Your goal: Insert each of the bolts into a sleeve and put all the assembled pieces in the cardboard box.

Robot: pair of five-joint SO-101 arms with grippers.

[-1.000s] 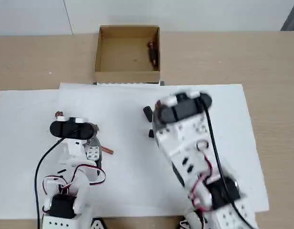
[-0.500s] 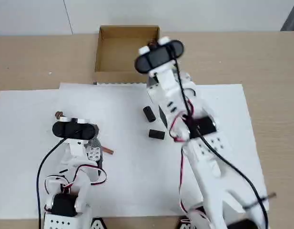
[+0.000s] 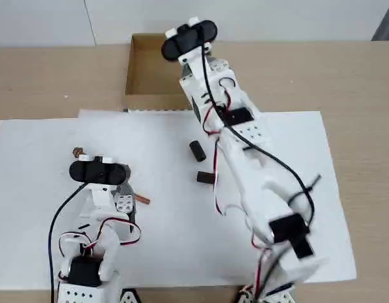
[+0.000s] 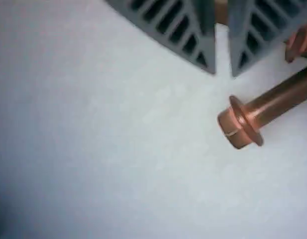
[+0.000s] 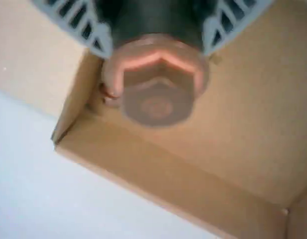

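Cardboard box (image 3: 128,69): release low, well inside the walls.
Right gripper (image 5: 155,42): clamped on the assembled piece (image 5: 155,94), head down over the box floor.
Sleeves (image 3: 197,150), (image 3: 207,178): loose beside the right arm; withdrawing might knock them.
Bolt (image 4: 243,122): lies beside the left gripper (image 4: 222,64), whose grip cannot be told.

Fingers (image 5: 78,20) gripping sleeved bolt (image 5: 155,84) (copper head), above cardboard box (image 5: 168,186)
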